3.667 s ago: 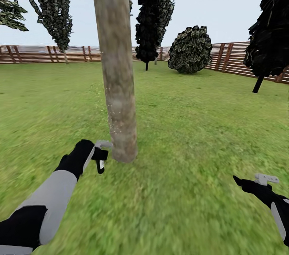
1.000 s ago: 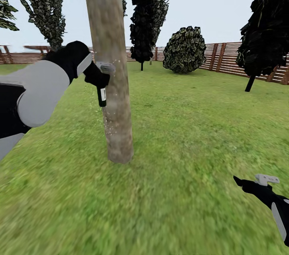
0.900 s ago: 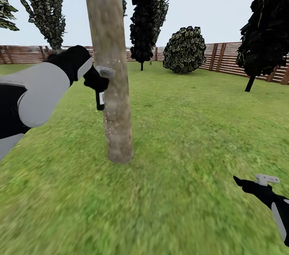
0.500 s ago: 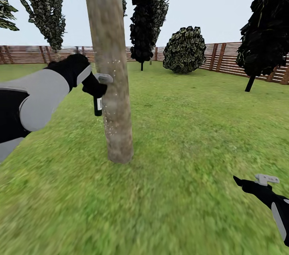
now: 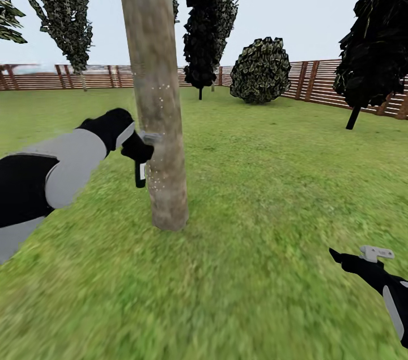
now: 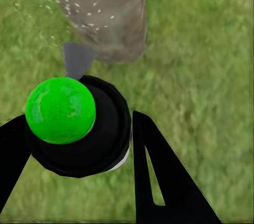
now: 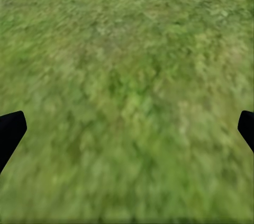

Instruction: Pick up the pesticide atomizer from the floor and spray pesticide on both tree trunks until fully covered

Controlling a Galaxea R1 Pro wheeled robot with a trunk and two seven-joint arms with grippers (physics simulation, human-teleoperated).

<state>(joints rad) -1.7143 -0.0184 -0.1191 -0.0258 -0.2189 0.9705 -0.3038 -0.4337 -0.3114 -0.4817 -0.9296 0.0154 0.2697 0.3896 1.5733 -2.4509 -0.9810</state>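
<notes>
The thick beige-grey tree trunk point(image 5: 154, 93) rises from the grass just left of centre in the head view. My left gripper point(image 5: 137, 151) is shut on the black pesticide atomizer point(image 5: 140, 173), held upright right beside the trunk's lower half. Its grey spray head point(image 5: 151, 137) points at the bark, where white specks show. In the left wrist view the atomizer point(image 6: 106, 139) sits between the black fingers point(image 6: 164, 181), its nozzle point(image 6: 78, 59) facing the speckled trunk point(image 6: 106, 12). My right gripper point(image 5: 369, 256) hangs open low over the grass at the lower right; its fingertips point(image 7: 10, 131) stand far apart.
Another tall tree with green leaf clumps point(image 5: 59, 8) stands far left by the brown slat fence point(image 5: 317, 85). A near-black tree point(image 5: 211, 20), a round bush point(image 5: 260, 70) and a dark tree point(image 5: 377, 37) stand behind. Green lawn point(image 5: 272, 190) spreads all around.
My left arm has carried the atomizer downward along the trunk, from about fence height to the lower trunk. The right arm has stayed still.
</notes>
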